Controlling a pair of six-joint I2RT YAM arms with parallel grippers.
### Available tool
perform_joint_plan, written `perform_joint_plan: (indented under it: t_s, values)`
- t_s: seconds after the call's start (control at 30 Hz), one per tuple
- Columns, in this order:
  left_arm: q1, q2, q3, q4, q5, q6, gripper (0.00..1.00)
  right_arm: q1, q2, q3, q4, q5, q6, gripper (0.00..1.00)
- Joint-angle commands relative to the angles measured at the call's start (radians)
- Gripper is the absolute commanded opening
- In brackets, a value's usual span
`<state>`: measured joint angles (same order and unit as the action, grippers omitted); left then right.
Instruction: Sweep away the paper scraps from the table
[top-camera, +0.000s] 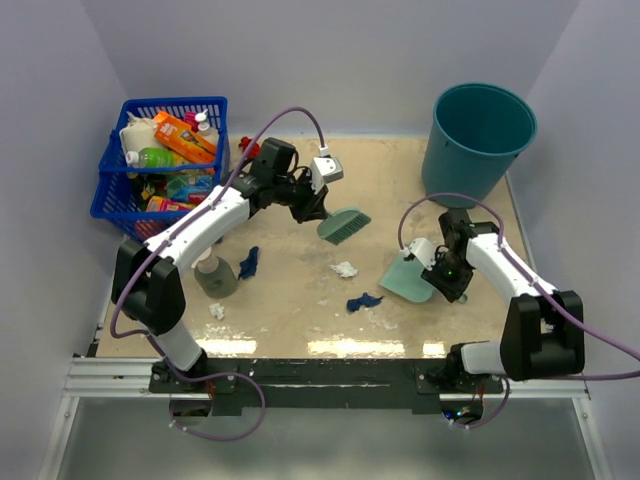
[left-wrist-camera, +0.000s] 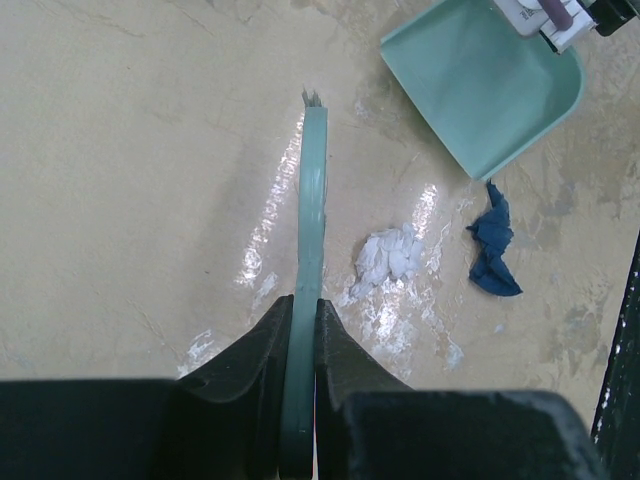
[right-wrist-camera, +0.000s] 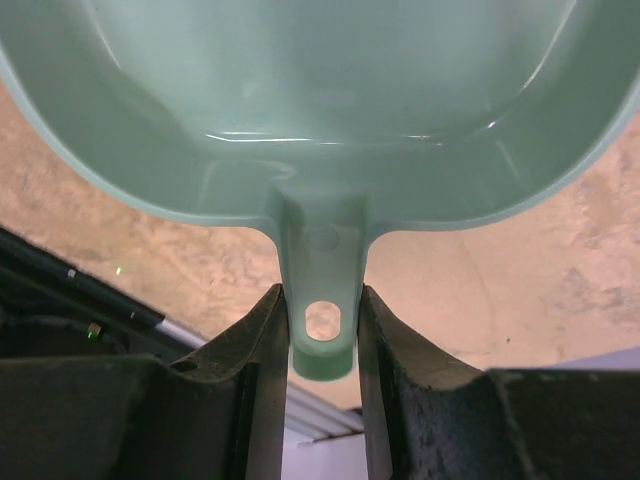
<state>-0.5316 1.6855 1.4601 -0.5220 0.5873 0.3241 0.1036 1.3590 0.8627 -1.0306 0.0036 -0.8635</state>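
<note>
My left gripper is shut on the handle of the teal hand brush and holds it over the middle of the table. In the left wrist view the gripper shows the brush edge-on. A white paper scrap and a navy one lie between brush and dustpan; both show in the left wrist view, white and navy. Another navy scrap and a white one lie further left. My right gripper is shut on the handle of the teal dustpan, also seen close up.
A blue basket full of bottles and packets stands at the back left. A teal bucket stands at the back right. A greenish bottle sits beside the left arm. The black rail runs along the front edge.
</note>
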Motion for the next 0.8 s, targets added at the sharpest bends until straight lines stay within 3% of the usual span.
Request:
perform_joint_plan:
  t_s: [0.0, 0.2, 0.3, 0.5, 0.77]
  values:
    - [-0.004, -0.03, 0.003, 0.01, -0.003, 0.026, 0.0, -0.037, -0.072, -0.042, 0.162, -0.082, -0.015, 0.19]
    - [-0.007, -0.023, 0.003, 0.002, 0.003, 0.03, 0.0, -0.051, -0.144, -0.169, 0.256, -0.119, -0.02, 0.48]
    - [-0.01, -0.021, 0.005, 0.004, -0.001, 0.024, 0.0, -0.054, -0.178, -0.208, 0.267, -0.123, -0.031, 0.54]
    - [-0.01, -0.003, 0.032, -0.01, 0.014, 0.018, 0.0, -0.062, -0.202, -0.248, 0.291, -0.152, -0.04, 0.56]
    - [-0.01, 0.008, 0.049, -0.012, -0.001, 0.012, 0.0, -0.071, -0.193, -0.269, 0.368, -0.111, 0.007, 0.49]
